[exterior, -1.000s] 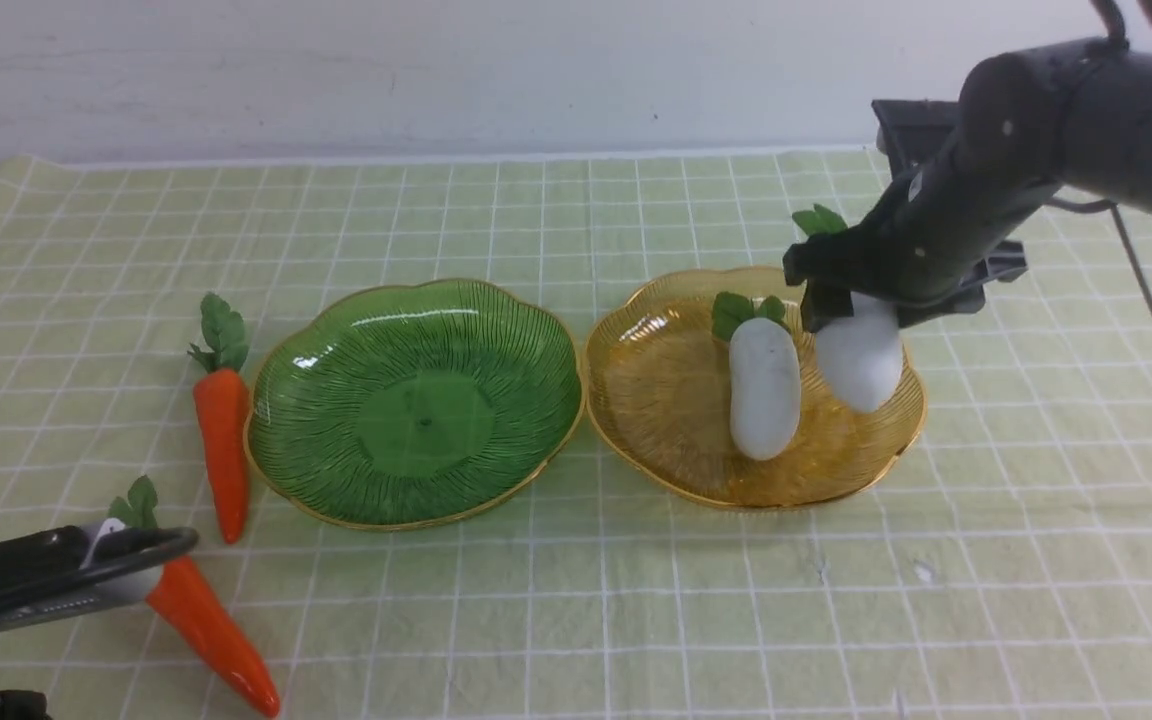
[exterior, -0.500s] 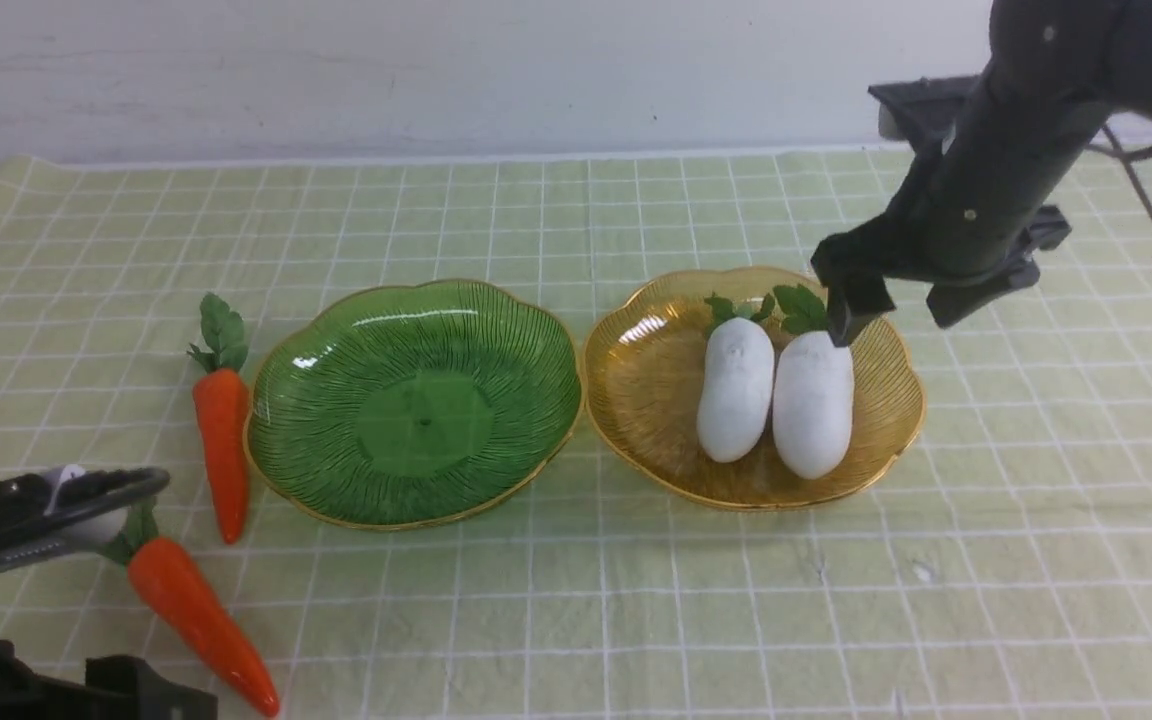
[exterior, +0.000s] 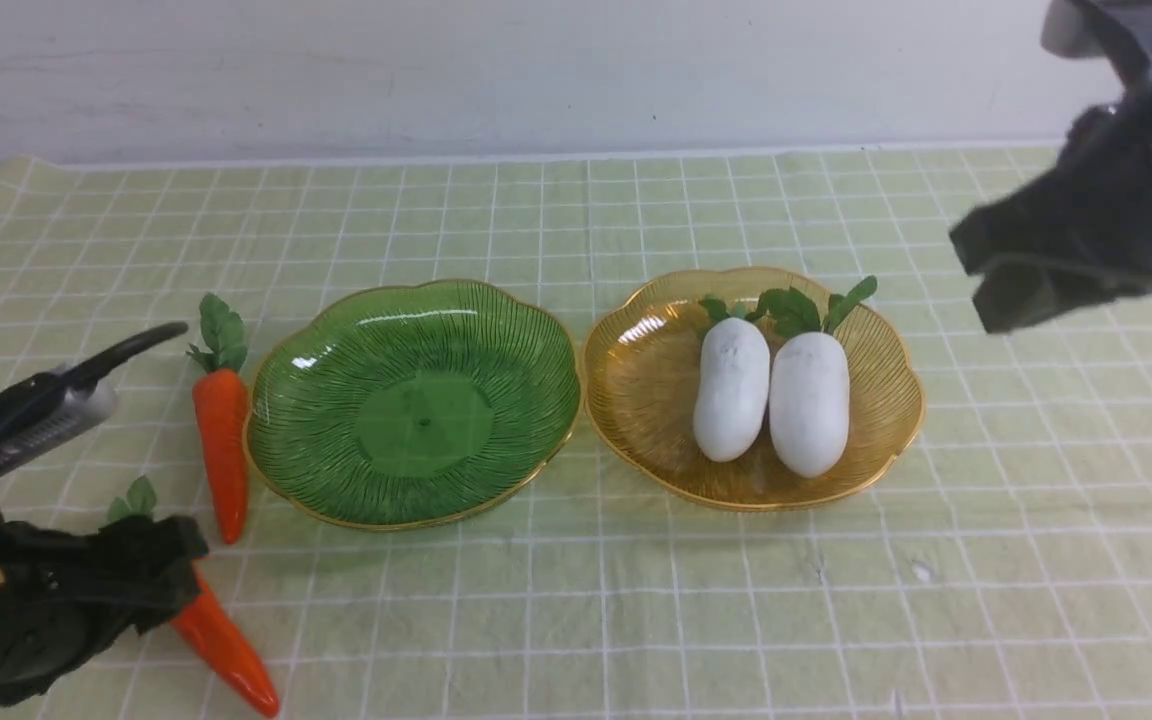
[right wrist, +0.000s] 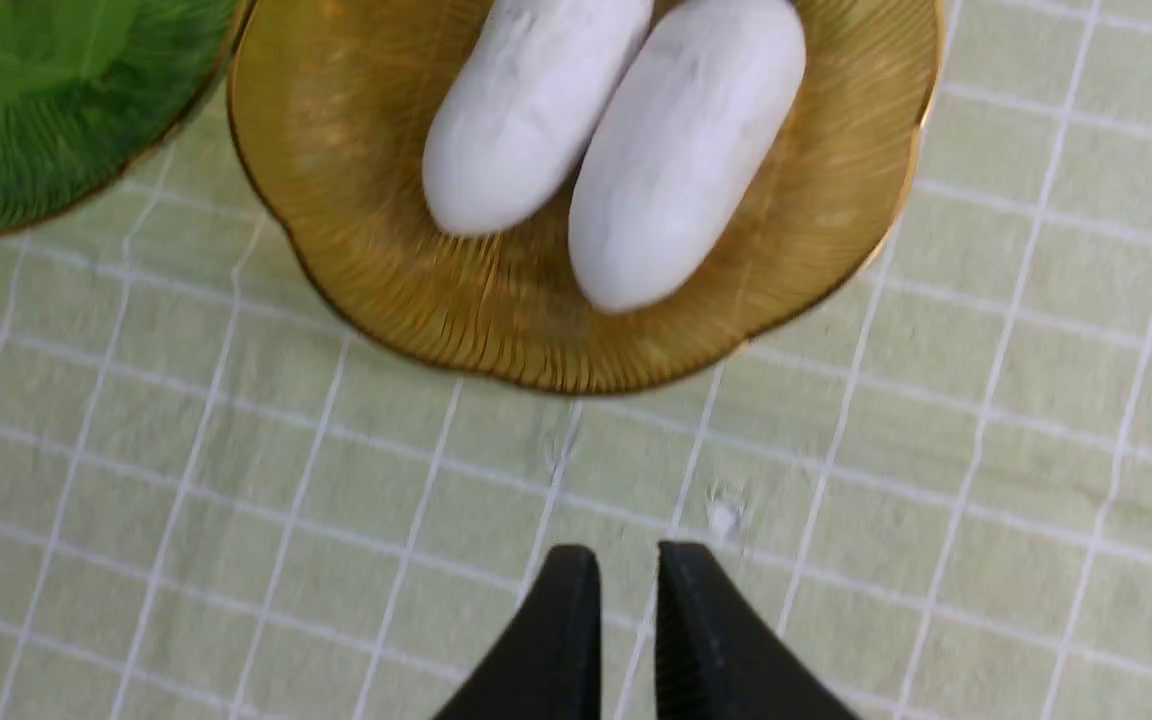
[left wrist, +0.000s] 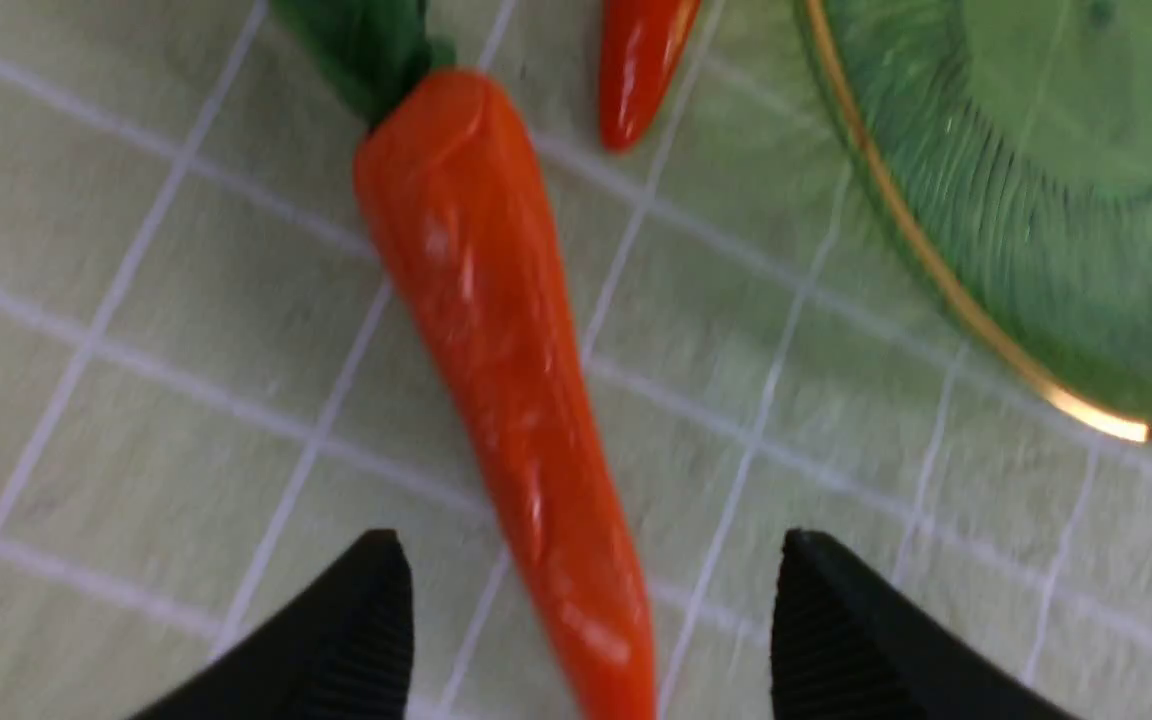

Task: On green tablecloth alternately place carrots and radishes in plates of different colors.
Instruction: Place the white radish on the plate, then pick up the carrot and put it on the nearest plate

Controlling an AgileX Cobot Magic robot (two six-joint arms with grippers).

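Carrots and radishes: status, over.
Left tool open over near carrot. Right tool shut, empty. Two radishes in amber plate; other carrot on cloth, green plate empty. Nothing obstructing.

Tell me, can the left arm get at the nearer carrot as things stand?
Probably yes: the left gripper hangs open over the nearer carrot, whose narrow end lies between the fingers, with nothing else in the way.

L arm (exterior: 36, 600) is sitting low at the near-left corner, wrist angling downward. L gripper (left wrist: 591, 545) is holding its L fingers (left wrist: 356, 640) spread wide, not clamping anything. R arm (exterior: 1086, 240) is hanging high at far right, blurred. R gripper (right wrist: 628, 555) is showing its R fingers (right wrist: 556, 640) nearly together, just a slim gap btwn them, empty.
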